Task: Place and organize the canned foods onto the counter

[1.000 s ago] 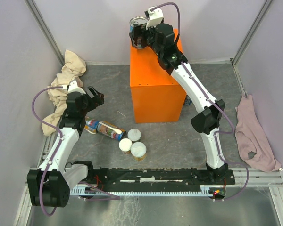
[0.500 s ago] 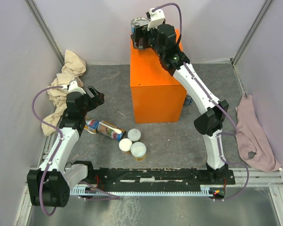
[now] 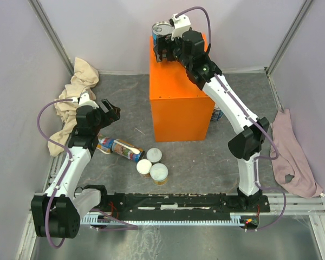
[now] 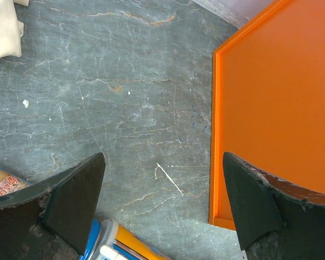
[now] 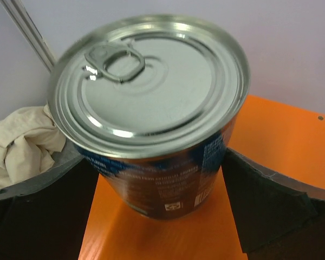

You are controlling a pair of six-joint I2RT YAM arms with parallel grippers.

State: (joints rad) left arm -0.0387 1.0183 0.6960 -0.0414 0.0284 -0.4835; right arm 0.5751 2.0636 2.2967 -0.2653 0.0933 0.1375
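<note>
The counter is the orange box (image 3: 179, 103) in the middle of the floor. My right gripper (image 3: 162, 46) is open around a blue-labelled steel can (image 3: 161, 30) over the box's back left corner. In the right wrist view the can (image 5: 151, 108) stands upright between both fingers, its base at the orange top (image 5: 276, 130); I cannot tell if it touches. My left gripper (image 3: 112, 111) is open and empty, low over the floor left of the box. Below it lie two colourful cans (image 3: 119, 147). Three pale-lidded cans (image 3: 154, 162) stand nearby. Another blue can (image 3: 216, 114) stands at the box's right side.
A beige cloth (image 3: 76, 92) lies at the left wall and a pink cloth (image 3: 290, 154) at the right wall. The left wrist view shows grey floor, the box's edge (image 4: 276, 108) and a lying can (image 4: 122, 246). The black rail (image 3: 179, 203) runs along the near edge.
My right gripper and the blue can have moved a little to the right and toward the box's front. The left arm has not moved.
</note>
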